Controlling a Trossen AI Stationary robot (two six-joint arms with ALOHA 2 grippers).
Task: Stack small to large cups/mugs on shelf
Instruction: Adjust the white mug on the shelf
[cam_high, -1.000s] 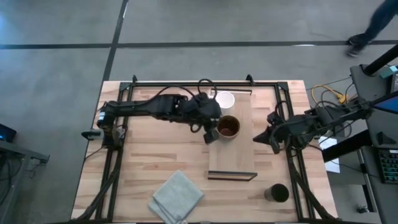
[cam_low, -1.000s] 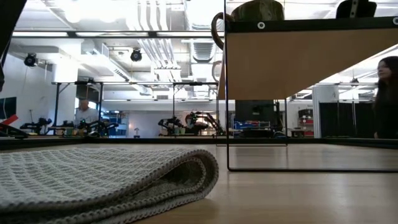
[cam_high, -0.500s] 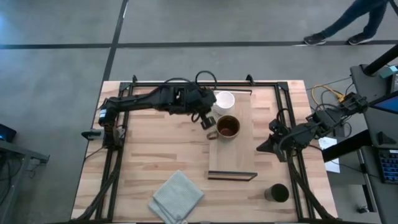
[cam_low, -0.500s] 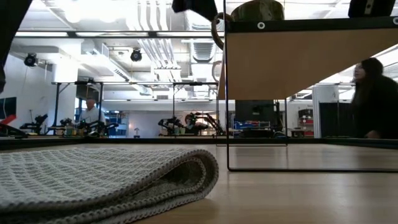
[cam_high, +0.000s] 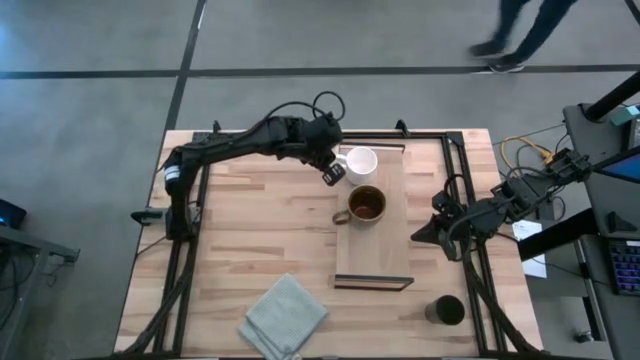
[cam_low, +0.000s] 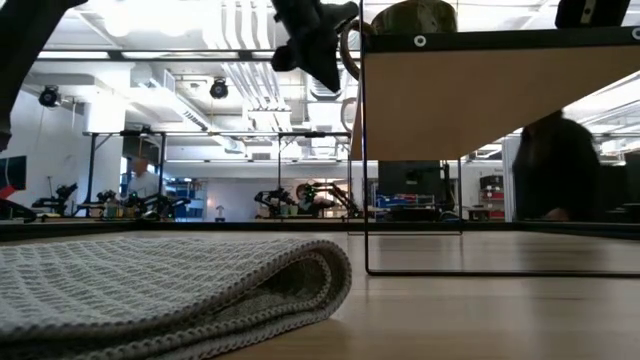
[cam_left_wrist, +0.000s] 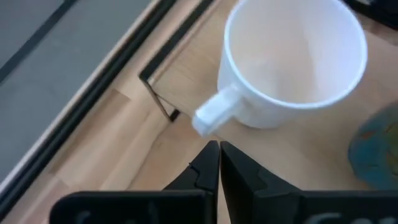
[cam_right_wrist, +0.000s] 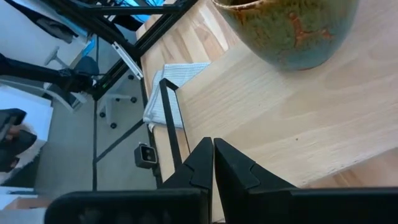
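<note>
Left gripper (cam_high: 333, 172) pulling back from brown mug (cam_high: 366, 204), fingers together, empty.
Risking clipping white mug (cam_left_wrist: 292, 62) handle; right gripper (cam_high: 421, 236) waiting, pinched together, beside shelf (cam_high: 378, 255).

Table (cam_high: 250, 240) from above: the shelf (cam_high: 375, 240) runs lengthwise near the table's centre-right, its rimmed end toward the near edge. On the shelf's far end stands the white mug (cam_high: 361, 160); just nearer along the plank stands the brown mug (cam_high: 367, 204) (the two close together, contact not discernible). The dark cup (cam_high: 446, 311) stands on the table off the shelf, at the near right corner. The folded cloth (cam_high: 284, 317) lies at the near edge, left of the shelf. The left gripper (cam_high: 333, 172) is just left of the white mug's handle; the right gripper (cam_high: 422, 235) lies right of the shelf, apart from it.
</note>
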